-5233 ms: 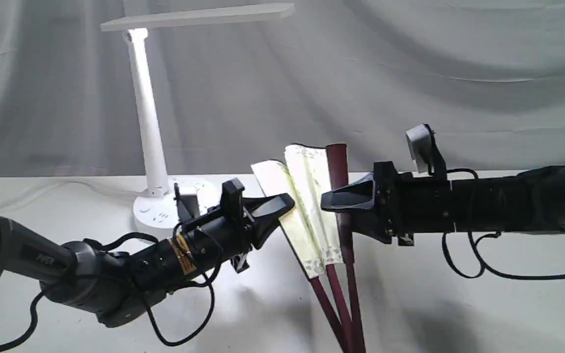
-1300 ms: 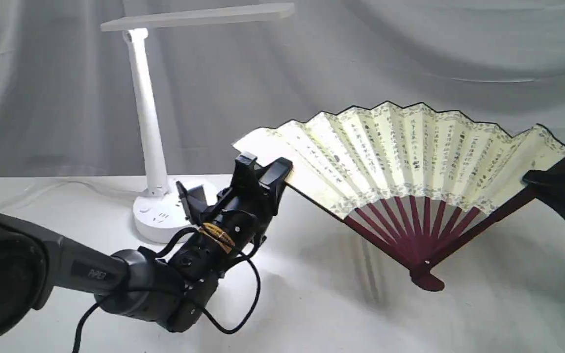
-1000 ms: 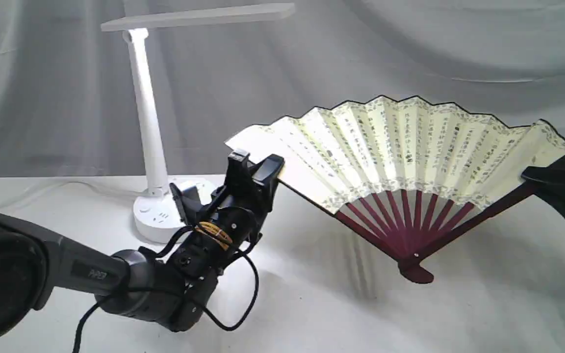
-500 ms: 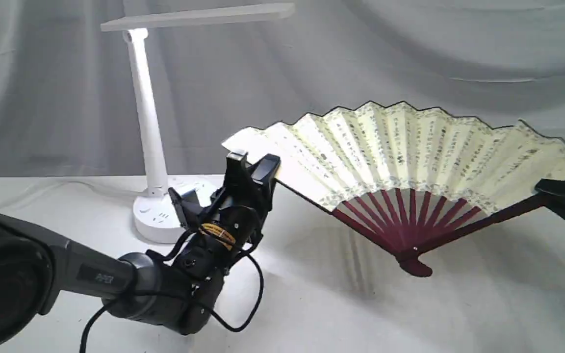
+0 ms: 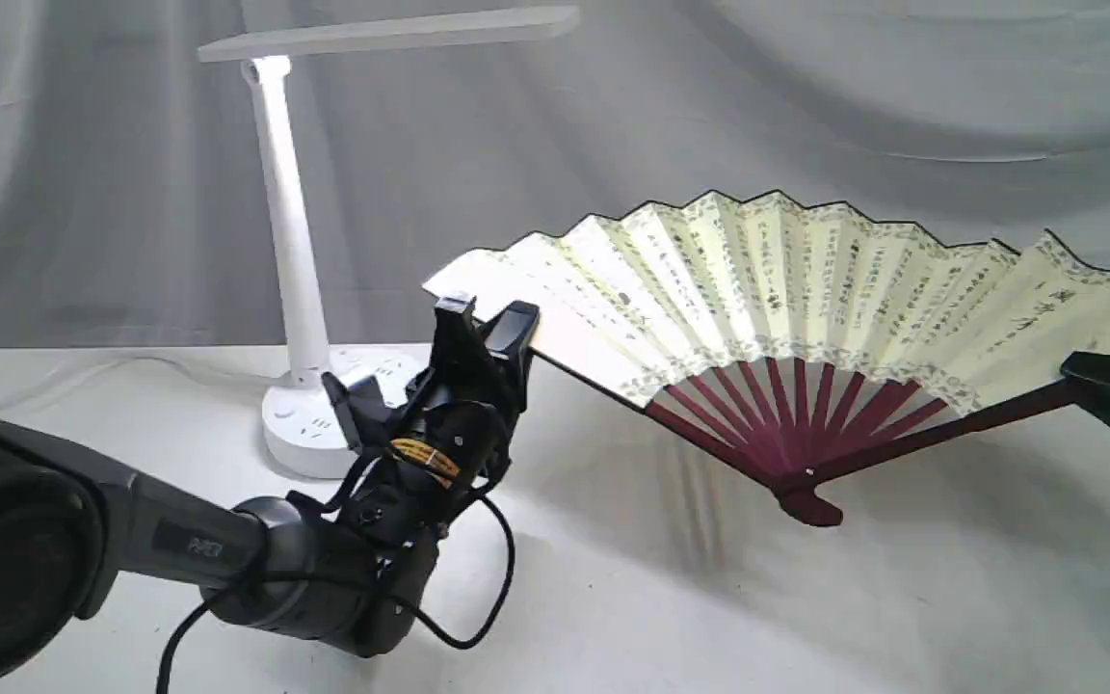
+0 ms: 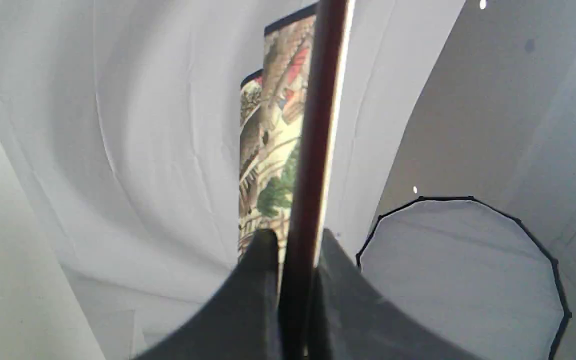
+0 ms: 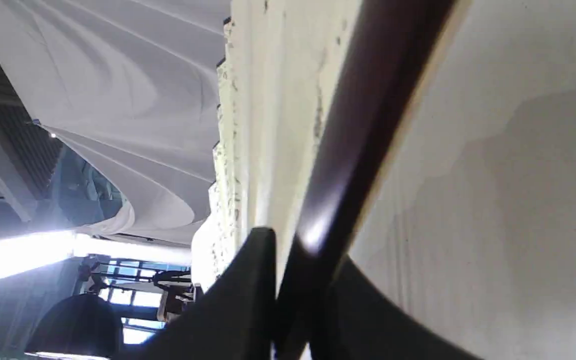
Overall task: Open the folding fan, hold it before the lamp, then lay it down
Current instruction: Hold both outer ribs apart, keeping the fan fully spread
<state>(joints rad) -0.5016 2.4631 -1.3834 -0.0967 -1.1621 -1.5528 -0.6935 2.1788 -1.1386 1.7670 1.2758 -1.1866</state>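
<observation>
Before grey drapery, the folding fan, shut seconds ago, is hanging fully spread and edging toward the lamp, left pincer and right pincer each gripping it: opening done.

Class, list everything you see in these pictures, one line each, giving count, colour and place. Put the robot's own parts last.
folding fan: one, cream paper with dark script and maroon ribs, spread open to the right of the lamp
lamp: one, white, standing at the back left of the table
table: one, white, under everything
backdrop cloth: one, grey, behind the table
left gripper: one, black, shut on the fan's left guard
right gripper: one, black, shut on the fan's right guard
</observation>
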